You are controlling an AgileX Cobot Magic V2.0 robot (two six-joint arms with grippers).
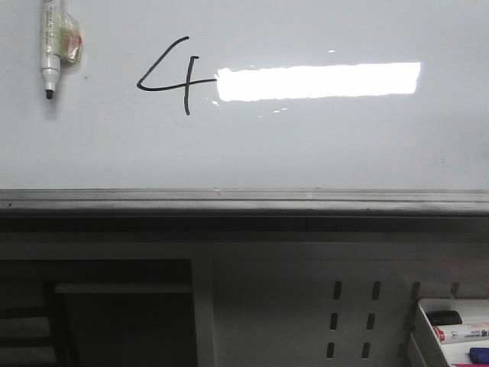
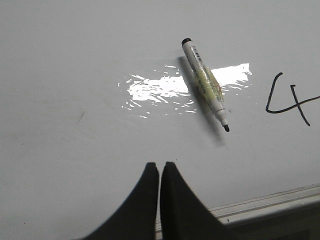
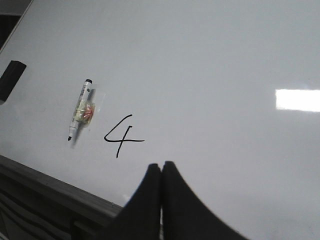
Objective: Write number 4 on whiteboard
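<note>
A black hand-drawn number 4 point(image 1: 172, 76) stands on the whiteboard point(image 1: 306, 145), left of the bright light reflection. It also shows in the left wrist view point(image 2: 292, 97) and the right wrist view point(image 3: 121, 135). A white marker pen point(image 1: 50, 46) with a black tip sticks to the board, left of the 4, tip down; it shows too in the wrist views point(image 2: 205, 84) point(image 3: 80, 109). My left gripper point(image 2: 159, 165) is shut and empty. My right gripper point(image 3: 161, 164) is shut and empty. Neither gripper shows in the front view.
A grey metal rail point(image 1: 244, 200) runs under the board. Below it is a grey slotted panel point(image 1: 351, 313). A white tray point(image 1: 454, 329) with markers sits at the lower right. A black eraser point(image 3: 11, 79) is on the board beyond the pen.
</note>
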